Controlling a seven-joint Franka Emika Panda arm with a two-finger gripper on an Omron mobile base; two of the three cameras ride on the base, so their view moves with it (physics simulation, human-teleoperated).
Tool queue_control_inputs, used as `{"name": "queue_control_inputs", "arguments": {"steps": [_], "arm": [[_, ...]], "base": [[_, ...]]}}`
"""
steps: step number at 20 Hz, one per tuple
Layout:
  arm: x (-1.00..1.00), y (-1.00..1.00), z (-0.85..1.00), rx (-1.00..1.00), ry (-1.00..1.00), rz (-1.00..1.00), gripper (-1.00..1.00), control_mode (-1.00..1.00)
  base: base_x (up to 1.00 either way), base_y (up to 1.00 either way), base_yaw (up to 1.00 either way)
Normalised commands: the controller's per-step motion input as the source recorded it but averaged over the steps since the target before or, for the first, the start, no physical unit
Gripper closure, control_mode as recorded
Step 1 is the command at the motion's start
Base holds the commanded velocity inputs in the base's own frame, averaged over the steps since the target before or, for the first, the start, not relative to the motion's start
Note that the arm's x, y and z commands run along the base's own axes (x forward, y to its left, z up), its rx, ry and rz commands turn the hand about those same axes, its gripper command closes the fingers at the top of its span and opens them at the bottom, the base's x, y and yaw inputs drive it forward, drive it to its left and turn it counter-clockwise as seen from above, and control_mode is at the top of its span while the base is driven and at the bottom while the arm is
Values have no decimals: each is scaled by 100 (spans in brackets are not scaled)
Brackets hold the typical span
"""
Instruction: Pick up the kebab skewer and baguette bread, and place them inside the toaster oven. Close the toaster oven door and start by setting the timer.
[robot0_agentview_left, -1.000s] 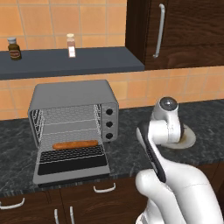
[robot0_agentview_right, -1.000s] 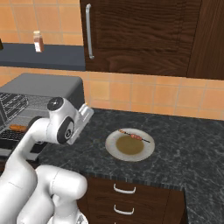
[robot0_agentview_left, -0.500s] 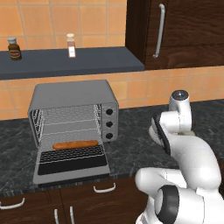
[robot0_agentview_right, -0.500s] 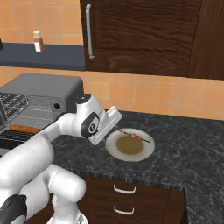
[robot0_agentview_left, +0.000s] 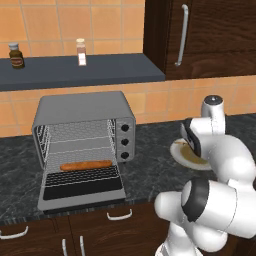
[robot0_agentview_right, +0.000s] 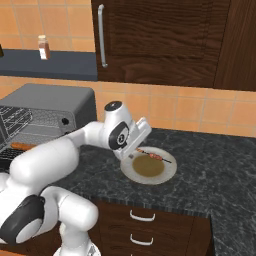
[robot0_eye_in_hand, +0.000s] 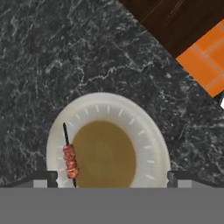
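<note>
the two-finger gripper (robot0_eye_in_hand: 112, 177) hangs with its jaws spread wide and empty, directly above a round white plate with a brown centre (robot0_eye_in_hand: 148, 135). on that plate's rim lies the thin kebab skewer with reddish meat bits (robot0_eye_in_hand: 69, 160). well off to its side, the boxy grey toaster oven (robot0_agentview_left: 85, 145) stands with its dark glass door (robot0_agentview_left: 82, 191) dropped open, the orange-brown baguette bread (robot0_agentview_left: 86, 164) on its rack, seen from the left base view.

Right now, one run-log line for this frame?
baguette bread: on toaster oven rack | door: open | kebab skewer: on plate | gripper: open above plate
</note>
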Motion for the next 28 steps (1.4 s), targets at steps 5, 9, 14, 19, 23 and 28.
{"name": "queue_control_inputs", "arguments": {"steps": [5, 9, 14, 19, 23, 28], "arm": [[26, 3, -23, 0, 0, 13, -100, -100], [36, 0, -28, 0, 2, 2, -100, -100], [40, 2, -30, 0, 1, 0, -100, -100], [22, -19, -17, -1, 2, -5, -100, -100], [27, -14, -21, 0, 7, -2, -100, -100], [23, -15, -21, 0, 5, 0, -100, -100]], "base": [[0, 0, 0], [0, 0, 0], [0, 0, 0], [0, 0, 0], [0, 0, 0], [0, 0, 0]]}}
